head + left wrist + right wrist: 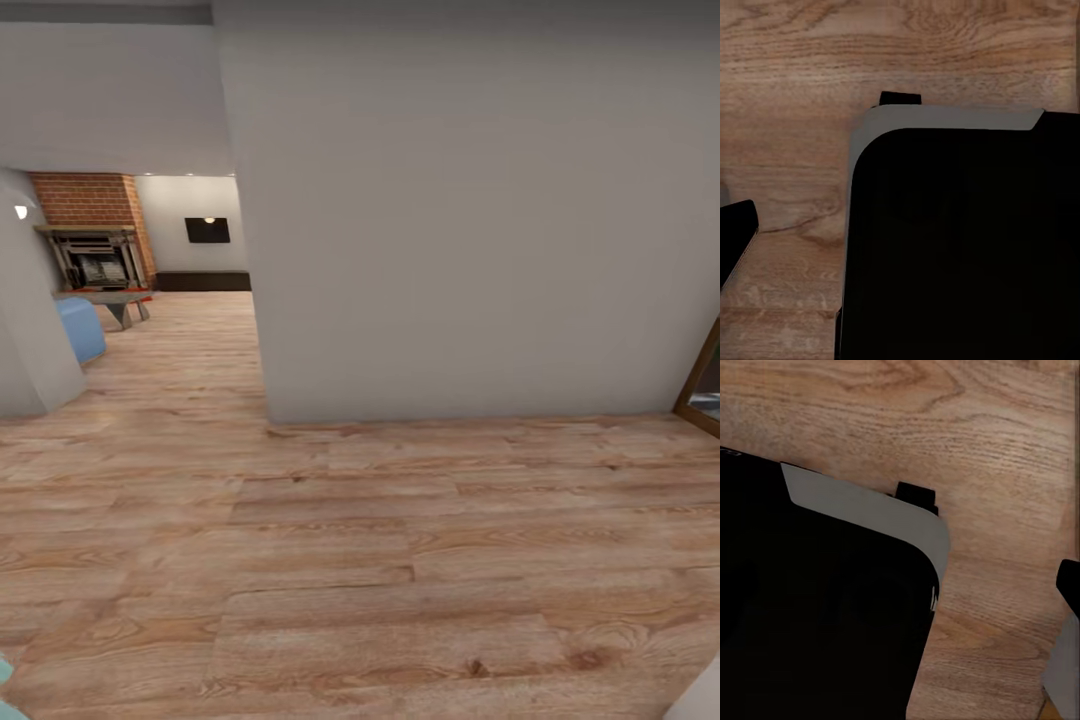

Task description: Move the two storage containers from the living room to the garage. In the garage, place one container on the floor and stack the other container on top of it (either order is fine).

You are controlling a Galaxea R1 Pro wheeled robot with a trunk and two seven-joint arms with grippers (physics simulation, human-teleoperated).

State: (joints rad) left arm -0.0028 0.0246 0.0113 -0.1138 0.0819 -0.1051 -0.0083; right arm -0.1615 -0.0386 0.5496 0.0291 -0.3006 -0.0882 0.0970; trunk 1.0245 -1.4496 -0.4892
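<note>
Jaws hidden, perhaps; wood-plank floor (360, 560).

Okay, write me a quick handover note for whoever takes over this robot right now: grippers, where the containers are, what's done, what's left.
Grippers: neither wrist view shows the fingers clearly, so open or shut cannot be told; both look down on the wood-plank floor beside the robot's dark base.
Position: in a hallway, facing a plain wall. The living room lies ahead to the left, with the brick fireplace and a blue sofa.
Containers: something orange-red sits on the low table near the fireplace, possibly them; too small to confirm.
Done: nothing visibly carried.
Left: fetch both containers, carry them to the garage, stack them.
</note>
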